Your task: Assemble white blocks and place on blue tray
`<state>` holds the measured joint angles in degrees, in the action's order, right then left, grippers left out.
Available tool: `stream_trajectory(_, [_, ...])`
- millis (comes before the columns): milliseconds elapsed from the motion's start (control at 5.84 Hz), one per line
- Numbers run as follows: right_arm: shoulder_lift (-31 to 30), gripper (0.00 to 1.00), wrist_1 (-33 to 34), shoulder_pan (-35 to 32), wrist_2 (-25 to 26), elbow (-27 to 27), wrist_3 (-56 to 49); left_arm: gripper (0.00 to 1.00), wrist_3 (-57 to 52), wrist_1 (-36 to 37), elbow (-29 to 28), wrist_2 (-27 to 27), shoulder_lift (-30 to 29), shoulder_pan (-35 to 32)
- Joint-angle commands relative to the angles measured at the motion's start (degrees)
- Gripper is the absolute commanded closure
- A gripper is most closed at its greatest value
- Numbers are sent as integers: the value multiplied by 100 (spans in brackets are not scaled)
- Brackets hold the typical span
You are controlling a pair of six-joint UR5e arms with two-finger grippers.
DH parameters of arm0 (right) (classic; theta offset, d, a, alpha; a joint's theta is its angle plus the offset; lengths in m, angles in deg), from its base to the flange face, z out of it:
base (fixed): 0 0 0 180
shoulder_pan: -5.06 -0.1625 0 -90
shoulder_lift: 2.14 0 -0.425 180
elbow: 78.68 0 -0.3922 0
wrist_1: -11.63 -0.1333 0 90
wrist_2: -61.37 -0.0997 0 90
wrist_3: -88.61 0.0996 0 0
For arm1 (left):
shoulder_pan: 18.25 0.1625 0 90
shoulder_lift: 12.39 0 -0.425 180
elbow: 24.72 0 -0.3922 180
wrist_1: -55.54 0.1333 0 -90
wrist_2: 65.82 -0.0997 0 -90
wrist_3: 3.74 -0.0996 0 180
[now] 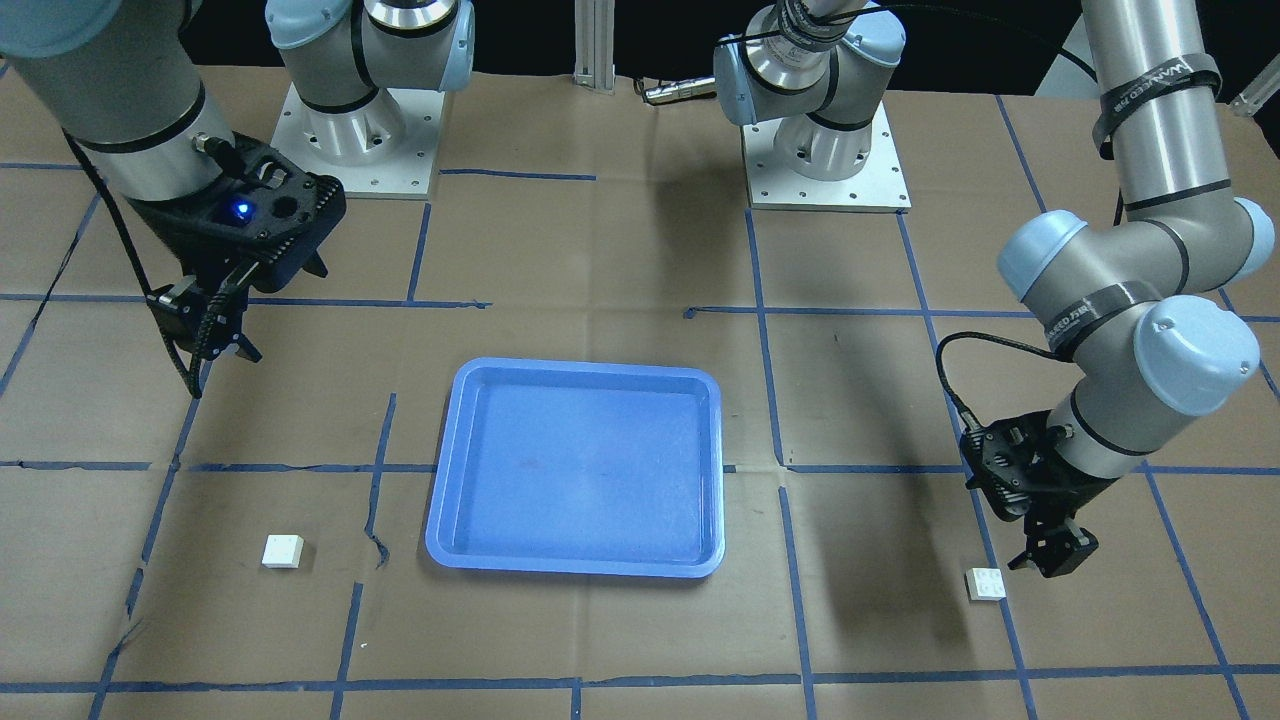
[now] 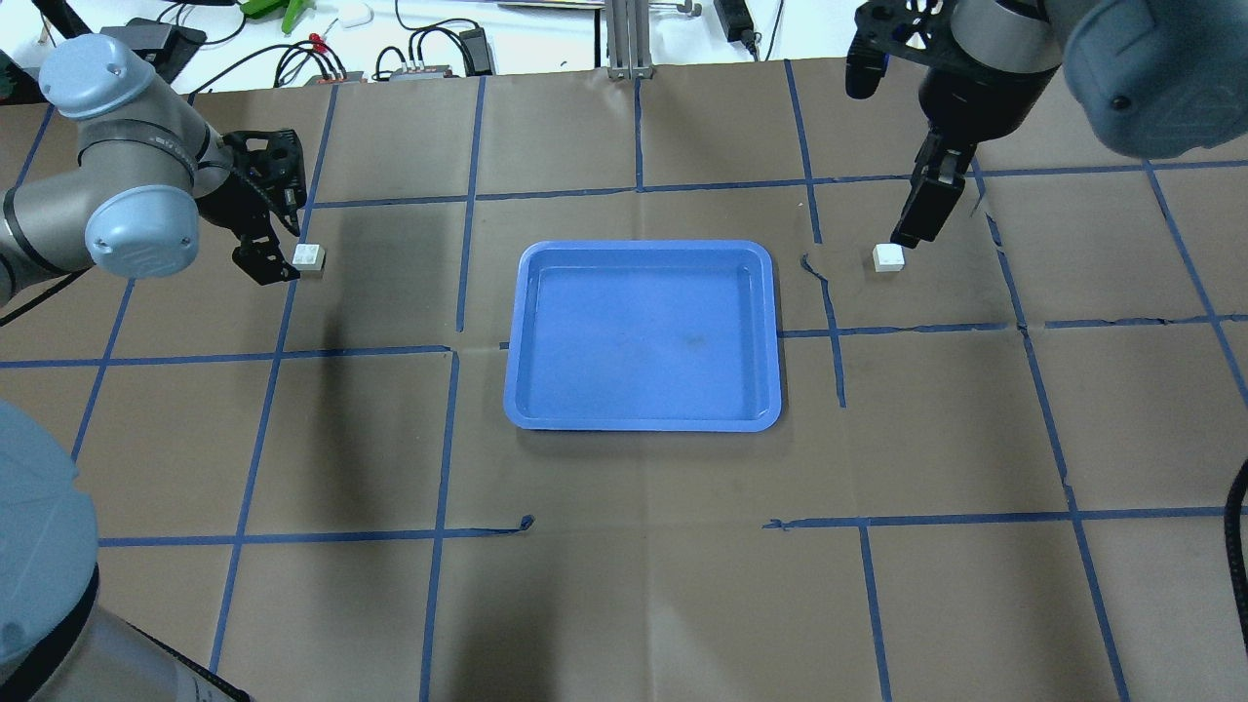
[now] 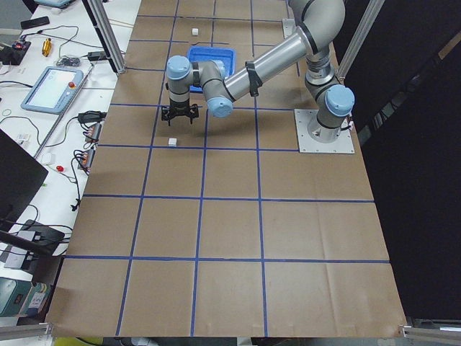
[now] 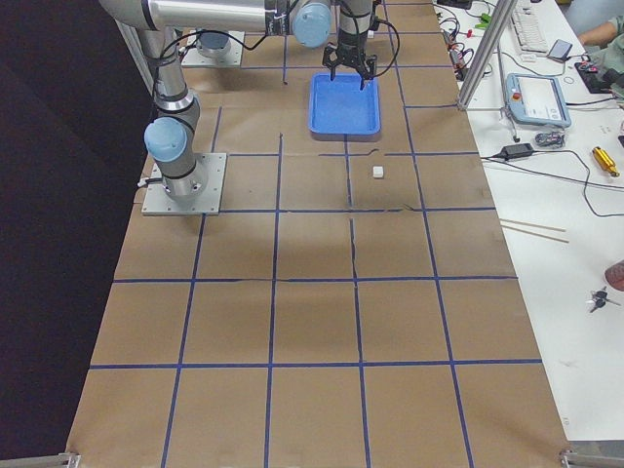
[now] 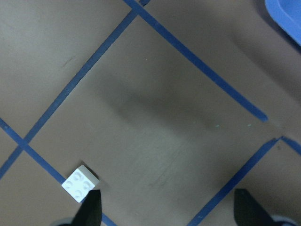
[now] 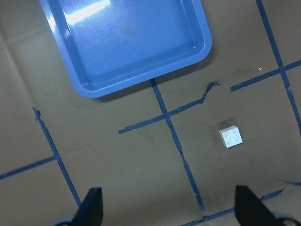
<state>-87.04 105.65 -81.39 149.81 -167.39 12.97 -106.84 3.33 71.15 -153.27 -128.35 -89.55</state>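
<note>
The blue tray (image 1: 575, 460) (image 2: 643, 331) lies empty at the table's middle. One white block (image 2: 309, 256) (image 1: 985, 583) rests studs up on the paper at my left. My left gripper (image 2: 263, 258) (image 1: 1050, 552) is open and low beside it. In the left wrist view the block (image 5: 80, 183) lies by one fingertip (image 5: 91, 209), not between the jaws. The other white block (image 2: 888, 257) (image 1: 283, 551) rests at my right. My right gripper (image 2: 921, 210) (image 1: 215, 330) is open, high above the table. The right wrist view shows that block (image 6: 231, 137) and the tray (image 6: 127, 42) far below.
Brown paper with a blue tape grid covers the table. The arms' base plates (image 1: 345, 120) (image 1: 825, 150) stand at the robot's side. An aluminium post (image 2: 629, 39) and cables line the far edge. A desk with a teach pendant (image 4: 536, 97) runs beyond it.
</note>
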Motion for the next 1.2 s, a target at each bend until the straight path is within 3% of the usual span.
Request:
stream_trajectory(0, [148,0,28,670,-63,29,-2215,1,-1164,45,-295,-9,-426,99])
stream_trajectory(342, [612,0,282,1085,-587,160,-3592,1,-1485,54,-368,43,-621,99])
stream_trajectory(685, [1113,0,396,1113,-869,161,-4184,1,-1276,54,-437,35,-735,99])
stream_trajectory(856, [1394,0,615,1330,-1228,117,-4239,1,-1222,62,-455,35,-814,99])
stream_trajectory(1027, [1701,0,643,1576,-1893,108,-4240,1,-1222,97,-481,35,-884,99])
